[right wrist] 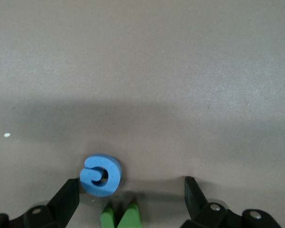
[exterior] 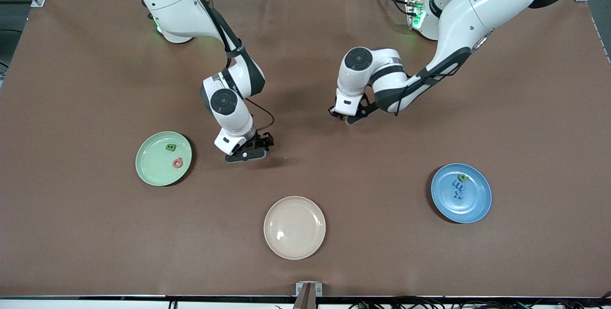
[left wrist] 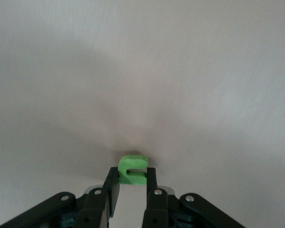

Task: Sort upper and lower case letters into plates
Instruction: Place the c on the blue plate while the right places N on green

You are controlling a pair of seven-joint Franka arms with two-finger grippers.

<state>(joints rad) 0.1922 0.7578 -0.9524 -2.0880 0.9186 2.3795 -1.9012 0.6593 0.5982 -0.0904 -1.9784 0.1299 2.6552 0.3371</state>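
The left gripper [left wrist: 131, 186] pinches a green letter [left wrist: 133, 168] just above the counter [exterior: 305, 51], carrying it. The right gripper [right wrist: 132, 192] stands open around a blue letter [right wrist: 100, 175], poised to grasp.

blue letters [exterior: 458, 189] on blue plate [exterior: 477, 208]: too small to read, count unclear. green piece [right wrist: 119, 216] in right wrist view cut off by frame edge, shape unclear. left gripper's [exterior: 344, 119] letter hidden in front view.
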